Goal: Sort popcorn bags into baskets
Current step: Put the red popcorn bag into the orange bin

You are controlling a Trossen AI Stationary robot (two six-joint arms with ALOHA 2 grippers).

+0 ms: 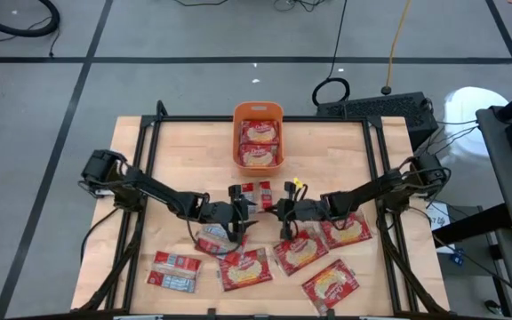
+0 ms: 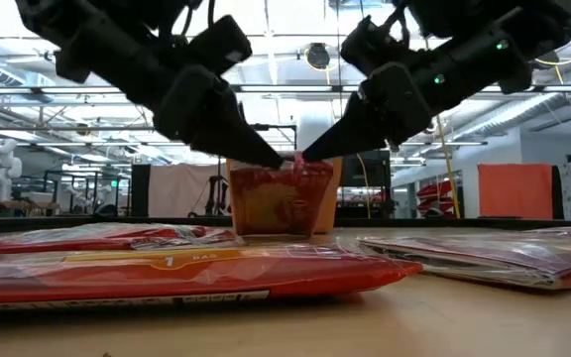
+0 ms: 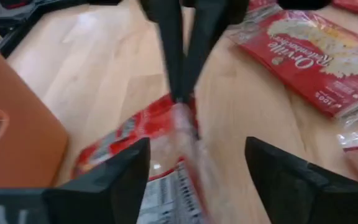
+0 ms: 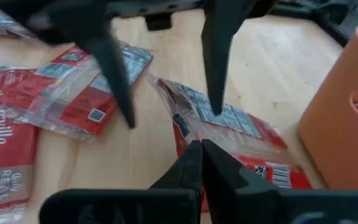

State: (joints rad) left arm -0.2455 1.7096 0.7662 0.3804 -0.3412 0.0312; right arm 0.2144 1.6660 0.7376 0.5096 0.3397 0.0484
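Note:
One popcorn bag (image 1: 258, 193), grey-blue print up, lies mid-table between my two grippers. My right gripper (image 4: 202, 149) is shut on the bag's end. My left gripper (image 3: 197, 168) is open, with one finger on each side of the same bag (image 3: 142, 134) and not touching it. The orange basket (image 1: 258, 107) stands just beyond, at the far middle of the table, with red packets lying flat inside it. In the low view both grippers' fingertips meet in front of the basket (image 2: 330, 198). My right gripper pinches the bag's end (image 4: 188, 134) nearest it between its two shut fingers (image 3: 182, 62). They come slanting down from the table's right. That end is raised, and the rest of the bag (image 4: 241, 127) slopes down toward the table.
Several more red bags lie along the near half of the table: (image 1: 243, 268), (image 1: 299, 252), (image 1: 330, 284), (image 1: 345, 229), (image 1: 174, 271), (image 1: 216, 238). Bare wood shows at the far left and far right beside the basket. Black frame rails run along the table's sides.

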